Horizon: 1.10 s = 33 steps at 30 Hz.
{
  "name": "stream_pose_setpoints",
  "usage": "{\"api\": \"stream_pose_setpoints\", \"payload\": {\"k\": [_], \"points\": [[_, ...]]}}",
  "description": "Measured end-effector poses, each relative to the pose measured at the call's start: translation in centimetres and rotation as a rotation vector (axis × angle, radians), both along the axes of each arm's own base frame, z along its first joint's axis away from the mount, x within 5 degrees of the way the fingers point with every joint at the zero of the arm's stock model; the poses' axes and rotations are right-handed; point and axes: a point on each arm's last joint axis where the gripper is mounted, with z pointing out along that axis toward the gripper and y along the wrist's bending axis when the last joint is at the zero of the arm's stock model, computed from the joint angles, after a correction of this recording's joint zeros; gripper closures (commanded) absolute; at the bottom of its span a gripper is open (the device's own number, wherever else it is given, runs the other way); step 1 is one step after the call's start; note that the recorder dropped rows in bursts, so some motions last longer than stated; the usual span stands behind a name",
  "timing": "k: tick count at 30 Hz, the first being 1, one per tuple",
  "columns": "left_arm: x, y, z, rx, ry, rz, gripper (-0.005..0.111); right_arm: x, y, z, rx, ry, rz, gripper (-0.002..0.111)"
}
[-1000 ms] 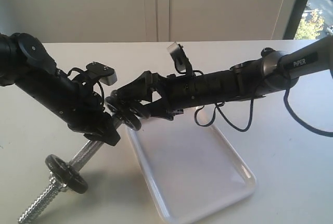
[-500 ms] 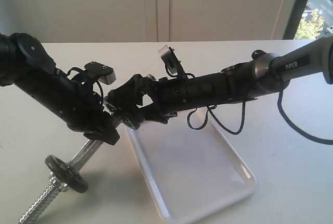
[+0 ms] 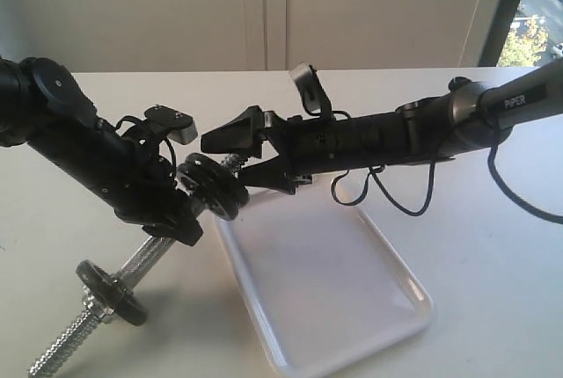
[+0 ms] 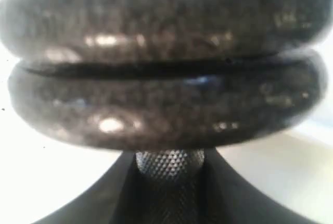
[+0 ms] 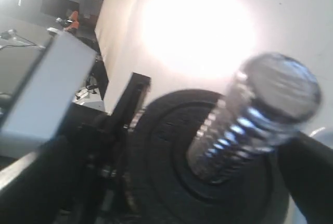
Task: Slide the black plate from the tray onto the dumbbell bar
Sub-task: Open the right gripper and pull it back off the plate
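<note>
The left gripper (image 3: 179,213) clamps the dumbbell bar (image 3: 145,259) mid-shaft, holding it tilted with the upper end to the right. The right gripper (image 3: 225,161) reaches in from the right, jaws spread wide and empty, straddling the threaded tip (image 5: 250,120). The black plate (image 3: 214,186) sits on the bar just beside those fingertips, off the tray (image 3: 352,308). The left wrist view shows a second disc (image 4: 166,114) pressed against it.

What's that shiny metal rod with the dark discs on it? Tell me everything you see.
The dumbbell bar is a chrome rod with threaded ends, tilted upward. The left gripper clamps its middle. One dark disc sits near its low end; the black plate and another disc sit together just below the raised threaded tip.
</note>
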Motion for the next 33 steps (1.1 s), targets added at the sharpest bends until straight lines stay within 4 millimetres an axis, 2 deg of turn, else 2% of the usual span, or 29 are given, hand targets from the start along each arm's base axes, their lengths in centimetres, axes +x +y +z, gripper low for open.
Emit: {"api": "stream_pose_setpoints", "payload": {"k": [13,23,25,27,28,33], "points": [[0.1,0.2,-0.5,0.027,0.006,0.001,0.107,1.7,-3.4,0.5,0.027,0.000,-0.079,0.003],[0.8,1.6,-0.8,0.044,0.015,0.049,0.107,2.7,-5.7,0.6,0.033,0.011,-0.138,0.003],[0.8,1.6,-0.8,0.047,0.012,0.048,0.107,2.8,-6.0,0.7,0.039,0.022,-0.146,0.007],[0.8,1.7,-0.8,0.049,0.012,0.047,0.107,2.8,-6.4,0.8,0.061,0.044,-0.143,0.016],[0.8,1.7,-0.8,0.049,0.012,0.047,0.107,2.8,-6.5,0.9,0.073,0.057,-0.139,0.024],[0.9,1.7,-1.0,0.051,0.013,0.051,0.107,3.0,-7.6,1.0,0.100,0.133,-0.165,0.083]]}}
